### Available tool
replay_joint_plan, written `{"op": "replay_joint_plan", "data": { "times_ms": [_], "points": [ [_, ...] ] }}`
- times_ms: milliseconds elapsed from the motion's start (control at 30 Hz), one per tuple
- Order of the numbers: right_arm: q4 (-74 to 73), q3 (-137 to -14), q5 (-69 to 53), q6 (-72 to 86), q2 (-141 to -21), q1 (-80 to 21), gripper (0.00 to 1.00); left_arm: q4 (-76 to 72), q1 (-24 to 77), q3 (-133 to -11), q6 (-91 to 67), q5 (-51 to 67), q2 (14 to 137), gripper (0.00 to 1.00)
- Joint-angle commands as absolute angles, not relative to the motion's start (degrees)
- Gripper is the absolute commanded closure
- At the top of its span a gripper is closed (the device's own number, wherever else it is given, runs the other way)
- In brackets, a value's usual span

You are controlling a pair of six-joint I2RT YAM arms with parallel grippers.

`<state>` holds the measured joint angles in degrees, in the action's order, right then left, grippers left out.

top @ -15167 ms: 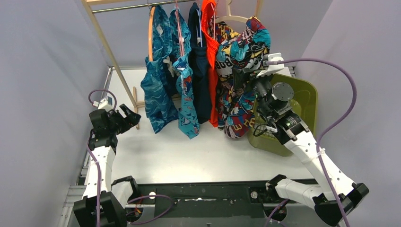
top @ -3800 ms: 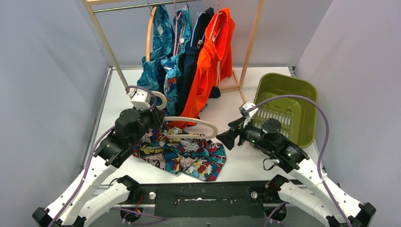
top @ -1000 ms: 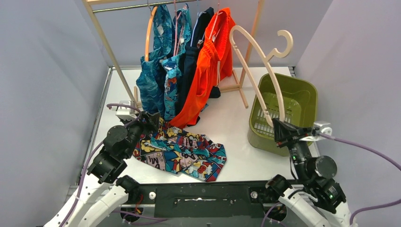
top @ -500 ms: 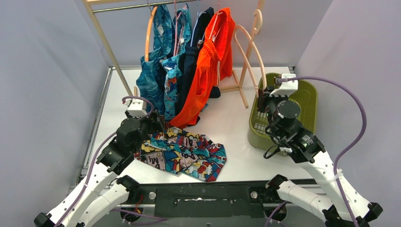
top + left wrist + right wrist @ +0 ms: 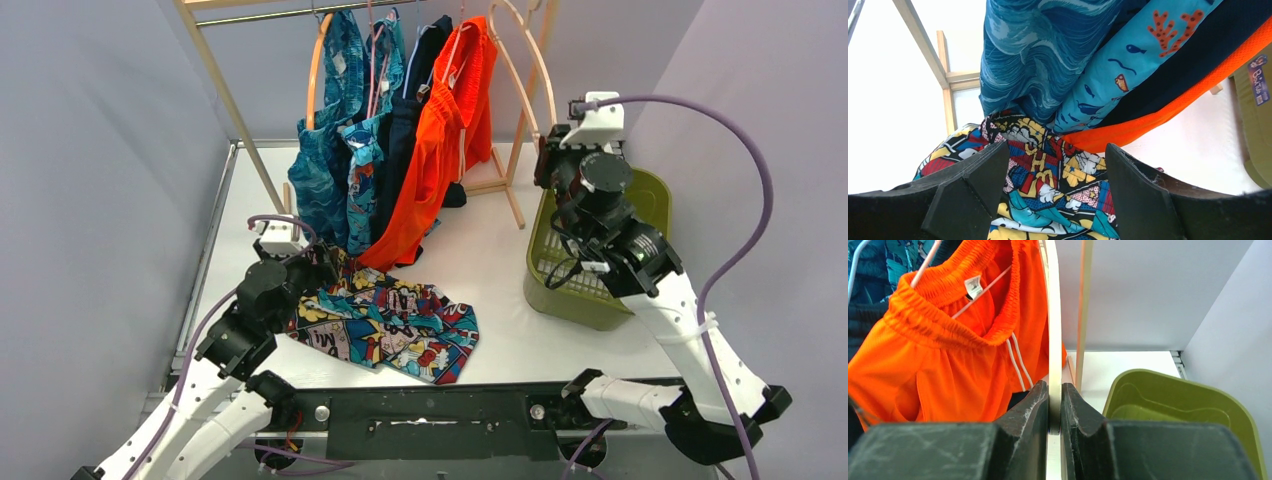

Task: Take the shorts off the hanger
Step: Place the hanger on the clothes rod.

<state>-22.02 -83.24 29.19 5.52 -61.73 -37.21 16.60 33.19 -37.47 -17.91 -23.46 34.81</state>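
Raised from over the basket point(image 5: 1173, 395), the right fingers point(image 5: 1044, 407) clench the cream hanger point(image 5: 1053, 340). Beneath the released left fingers point(image 5: 980, 175), the multicolour shorts point(image 5: 1048, 185) lie on the tabletop point(image 5: 1198, 145).

The right gripper point(image 5: 1055, 410) is clamped on the thin edge of a cream hanger point(image 5: 1053, 315), which rises straight up between its fingers. Just left of it hang orange-red shorts point(image 5: 948, 355) with white drawstrings. A wooden post point(image 5: 1085, 300) stands just right, with a green basket point(image 5: 1188, 405) on the white tabletop point(image 5: 1128, 362).
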Motion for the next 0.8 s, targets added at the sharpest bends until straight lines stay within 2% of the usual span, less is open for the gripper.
{"op": "replay_joint_plan", "data": {
  "times_ms": [0, 233, 300, 433, 467, 500, 533, 567, 767],
  "points": [
    [-24.6, -92.1, 30.8, 4.0, -67.4, -37.4, 1.0, 16.1, 32.3, -37.9, -16.4, -25.2, 34.1, 0.3],
    [-34.3, -104.4, 33.4, 4.1, -78.3, -37.0, 1.0, 16.8, 30.6, -37.0, -16.1, -22.7, 36.0, 0.3],
    [-37.1, -104.1, 34.4, 5.3, -79.9, -36.8, 0.97, 16.8, 29.8, -37.2, -16.2, -21.2, 36.5, 0.3],
    [-33.0, -95.6, 34.2, 6.7, -76.2, -35.8, 0.78, 17.0, 29.3, -37.0, -16.3, -20.4, 36.2, 0.3],
    [-32.3, -94.1, 33.4, 7.3, -75.1, -35.2, 0.7, 16.9, 29.3, -36.9, -16.3, -20.4, 36.1, 0.3],
    [-31.9, -92.9, 32.7, 8.0, -74.0, -34.7, 0.59, 16.8, 29.3, -36.8, -16.3, -20.3, 36.0, 0.3],
    [-31.3, -91.8, 32.5, 8.4, -72.8, -34.4, 0.42, 16.7, 29.3, -36.8, -16.2, -20.1, 36.0, 0.3],
    [-31.1, -90.8, 32.1, 8.6, -71.4, -34.2, 0.35, 16.6, 29.2, -36.8, -16.3, -19.9, 36.1, 0.3],
    [-28.8, -81.6, 26.3, 11.8, -60.4, -34.2, 0.25, 16.6, 28.4, -36.9, -16.4, -19.4, 36.1, 0.3]
  ]
}}
